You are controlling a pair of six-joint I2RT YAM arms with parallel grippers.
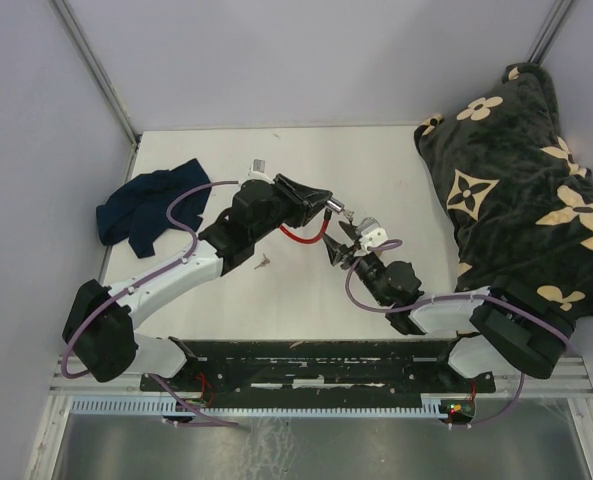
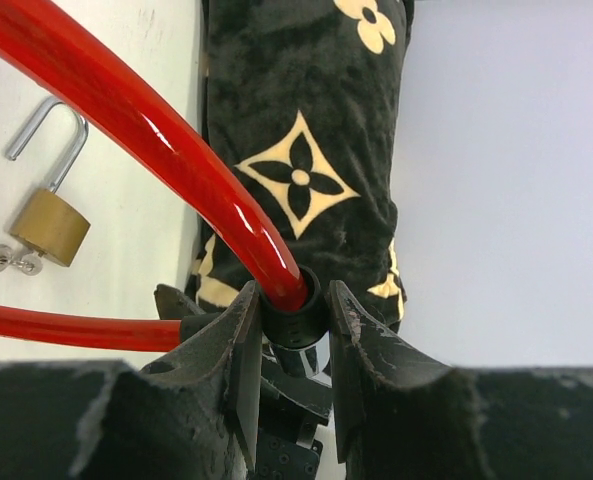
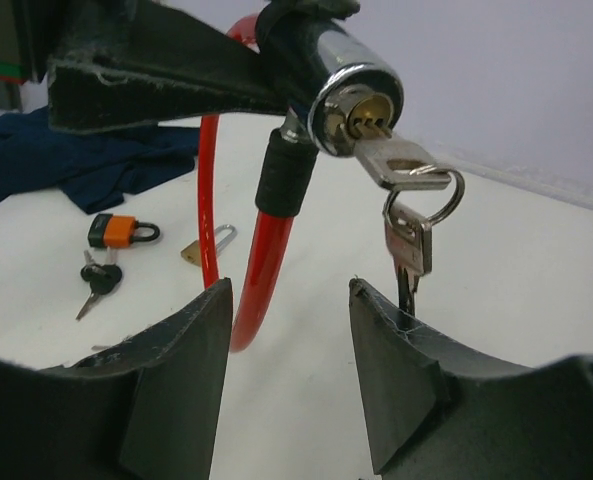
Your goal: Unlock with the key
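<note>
Holds the red cable lock point(image 2: 176, 150) up off the counter point(image 3: 536, 270) with the left gripper point(image 2: 294, 315), clamped tight on the black lock head point(image 3: 291, 30) at the cable's entry. Presents the chrome cylinder point(image 3: 356, 105) toward the right gripper point(image 3: 291, 300), with the key point(image 3: 401, 160) already seated in the keyway and jutting out flat, a key ring point(image 3: 446, 195) and a spare key point(image 3: 408, 245) dangling beneath. Has the right gripper spread apart and holding nothing, just short of the key bow and somewhat below it.

Judged from that: key in, turn not yet made. Plenty to go wrong from here.

Risks closing on the key ring or the spare key instead of the bow, given the low approach; would then only swing the bunch on twisting, and might drag the key back out of the chrome cylinder. Risks pinching the bow off-centre or by its very edge, and so slipping off under torque. Risks spinning the black lock head inside the left gripper by turning hard against so narrow a hold. Could bend or jam the key by rotating about a wrist axis out of line with the cylinder. Could shove the whole lock sideways by pressing forward too far, spoiling the alignment. Could also snag the red cable loop, hanging close ahead of the right gripper.

Best to ignore the rest on the counter: a brass padlock point(image 2: 51, 225) with open shackle and an orange padlock point(image 3: 121, 230) with its own keys, both well apart from the work.
</note>
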